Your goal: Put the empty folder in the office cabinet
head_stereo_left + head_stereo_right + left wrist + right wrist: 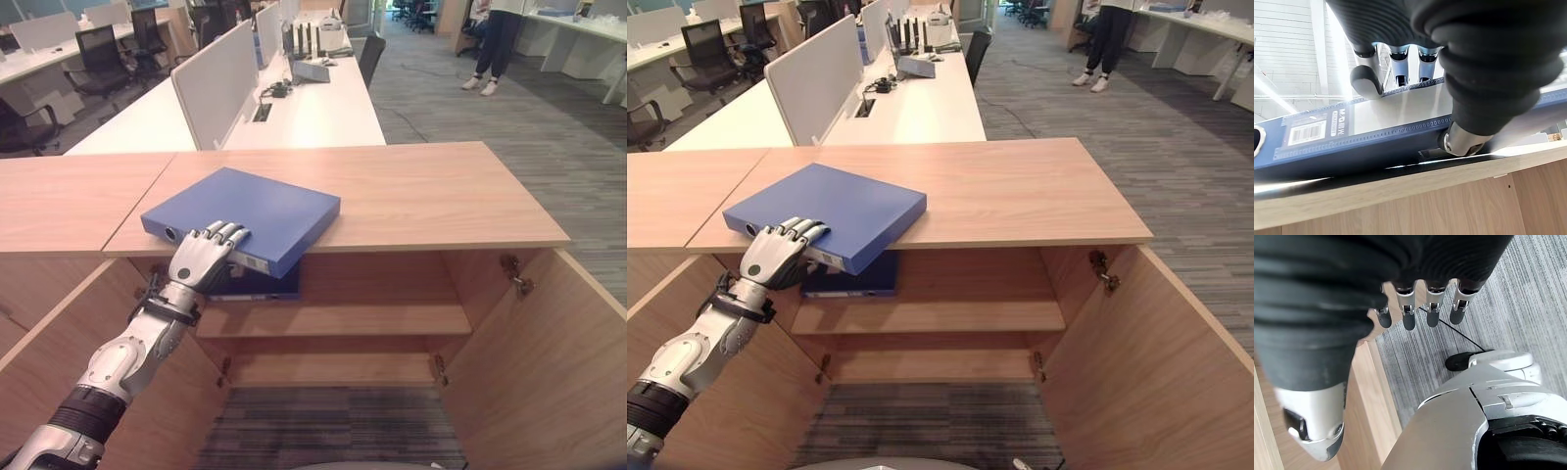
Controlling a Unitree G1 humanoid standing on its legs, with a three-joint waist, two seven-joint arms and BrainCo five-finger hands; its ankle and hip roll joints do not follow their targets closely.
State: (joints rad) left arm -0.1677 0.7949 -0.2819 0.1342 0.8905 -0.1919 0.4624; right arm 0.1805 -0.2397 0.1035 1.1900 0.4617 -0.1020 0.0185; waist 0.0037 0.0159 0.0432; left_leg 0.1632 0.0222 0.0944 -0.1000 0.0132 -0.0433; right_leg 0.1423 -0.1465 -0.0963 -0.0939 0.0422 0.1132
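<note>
Closest to my head camera is my left robot hand, fingers curled over the near spine edge of the blue folder, thumb tucked under it in the left wrist view, so I'd call that a proper hold on the folder. It's lying flat on the wooden top of the office cabinet, with the near corner hanging out past the front edge. Both cabinet doors are swung open below, and there's a shelf with another dark blue folder already lying on it, right under my hand.

My right robot hand is hanging down well above the floor, fingers relaxed and straight, holding nothing.

What worries me: I've only got the folder by one edge, so once I drag it off the top the far end will probably drop and twist in my fingers. If it droops it could catch the lip of the cabinet top or the shelf edge going in. The folder already on the shelf sits about where I'd aim, so I might shove it back or jam on it. Can't really tell how deep the thumb sits, since the wrist cover blocks it.
</note>
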